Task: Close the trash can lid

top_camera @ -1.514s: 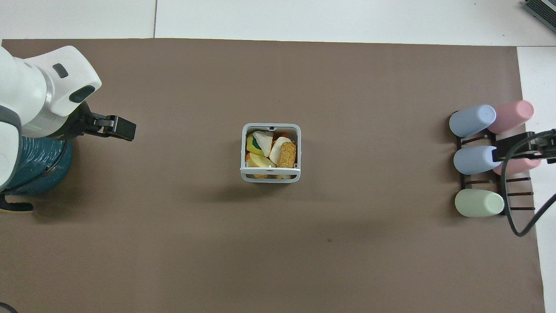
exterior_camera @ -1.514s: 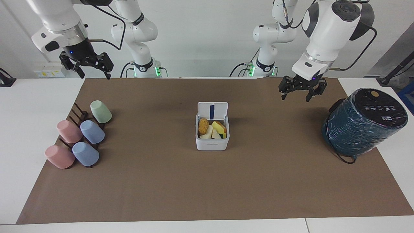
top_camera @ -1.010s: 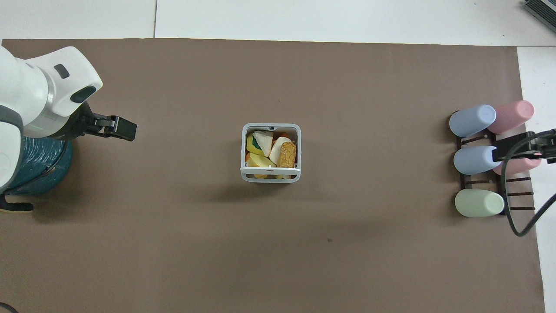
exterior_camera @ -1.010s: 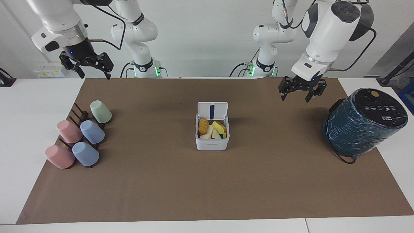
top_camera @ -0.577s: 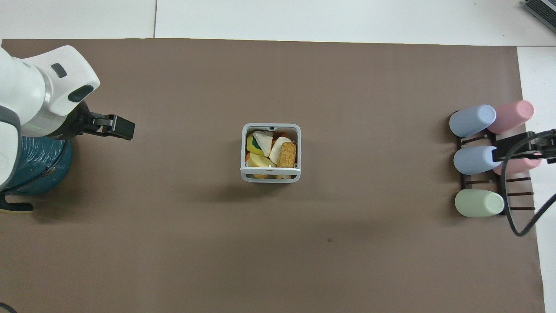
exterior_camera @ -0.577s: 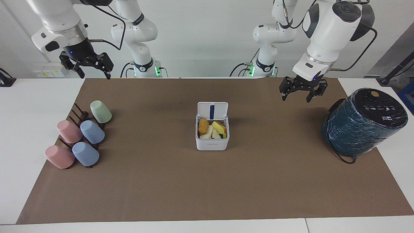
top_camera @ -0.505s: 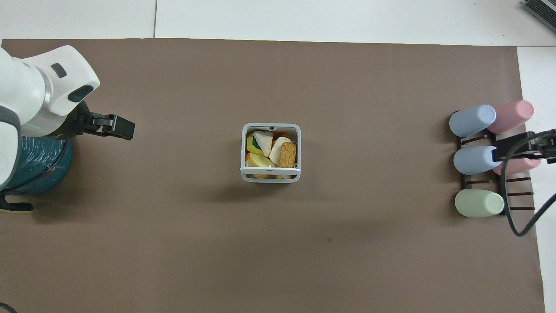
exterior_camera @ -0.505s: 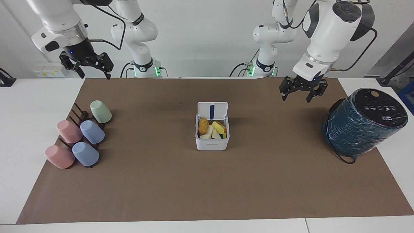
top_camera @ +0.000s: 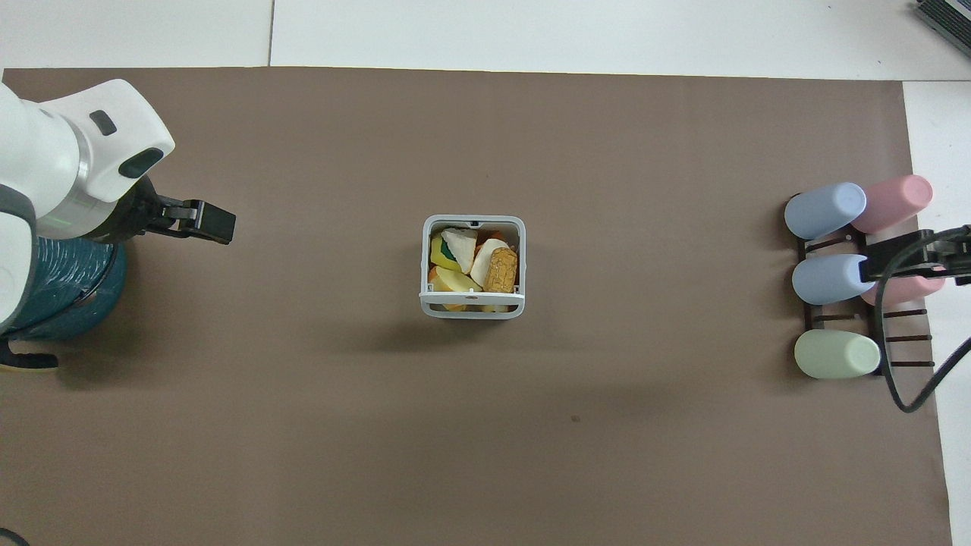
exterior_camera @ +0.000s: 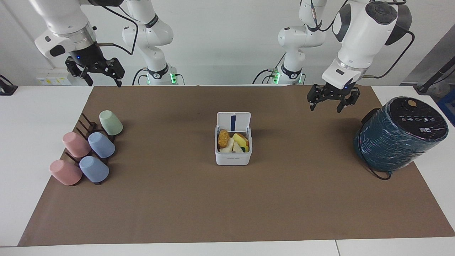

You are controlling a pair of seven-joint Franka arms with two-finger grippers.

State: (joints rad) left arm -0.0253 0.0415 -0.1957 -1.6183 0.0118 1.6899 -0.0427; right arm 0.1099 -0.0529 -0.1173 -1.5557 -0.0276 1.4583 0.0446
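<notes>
Trash can point(exterior_camera: 233, 153) sat mid-mat, lid point(exterior_camera: 234, 122) upright at its twelve o'clock edge, scraps inside. Left gripper point(exterior_camera: 332, 101) hung at two o'clock, fingers spread, holding nothing, beside the teal cylinder point(exterior_camera: 400, 135). Right gripper point(exterior_camera: 103, 75) waited at ten o'clock, fingers apart, above the cups point(exterior_camera: 101, 145).
</notes>
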